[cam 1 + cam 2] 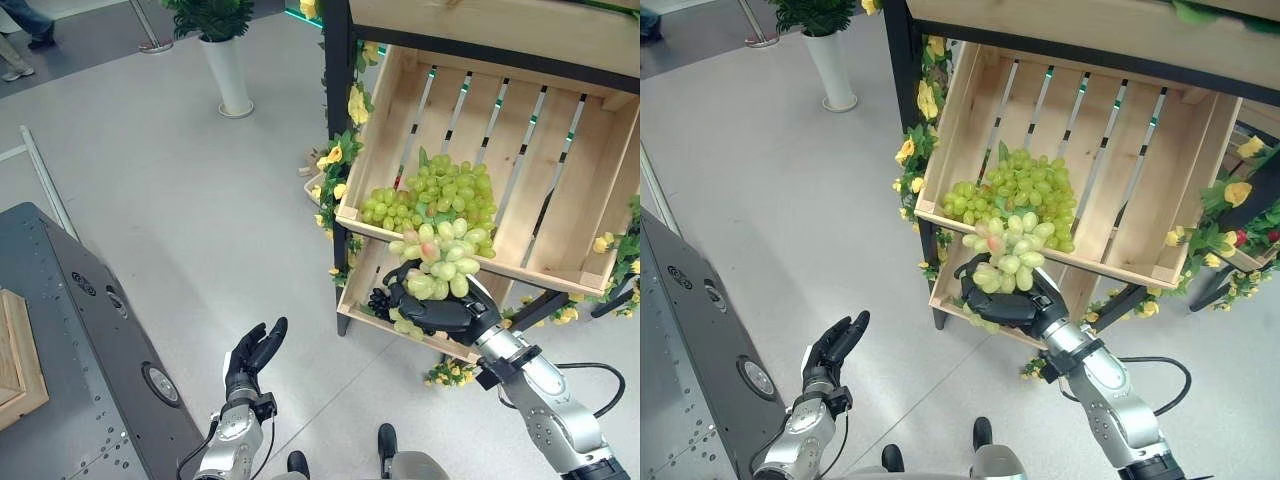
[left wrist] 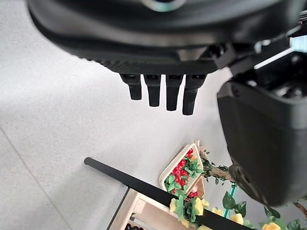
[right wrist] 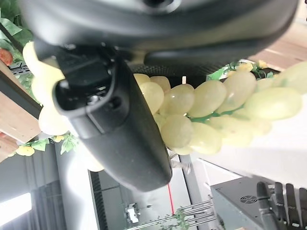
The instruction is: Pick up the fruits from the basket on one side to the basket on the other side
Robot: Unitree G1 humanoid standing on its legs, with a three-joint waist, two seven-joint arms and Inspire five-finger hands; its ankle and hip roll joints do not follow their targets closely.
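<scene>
Pale green, with a blush of pink on a few berries, the bunch of grapes [image 1: 440, 258] sits in the right hand [image 1: 432, 312], whose fingers and thumb are curled up around its underside; the right wrist view shows the thumb pressed across the berries, clamping them against the palm. Most of the bunch rises above the fingers, level with the front edge of the upper wooden crate [image 1: 560, 140], a tilted slatted box on a dark-framed stand. Just beyond the fingertips, inside that crate near its front left corner, lies a second cluster of green grapes [image 1: 432, 195]. Below the fingers, in the lower crate [image 1: 352, 290], a small bunch of dark grapes [image 1: 379, 300] peeks out beside the thumb. Yellow flowers [image 1: 340, 155] with green leaves trim the frame's left post.

Well apart, lower left over the grey floor [image 1: 180, 200], the left hand [image 1: 254, 357] hangs with its fingers straight and close together, holding nothing. To the left of those fingers stands a dark grey metal table [image 1: 90, 340], and far past them a white planter [image 1: 228, 75].
</scene>
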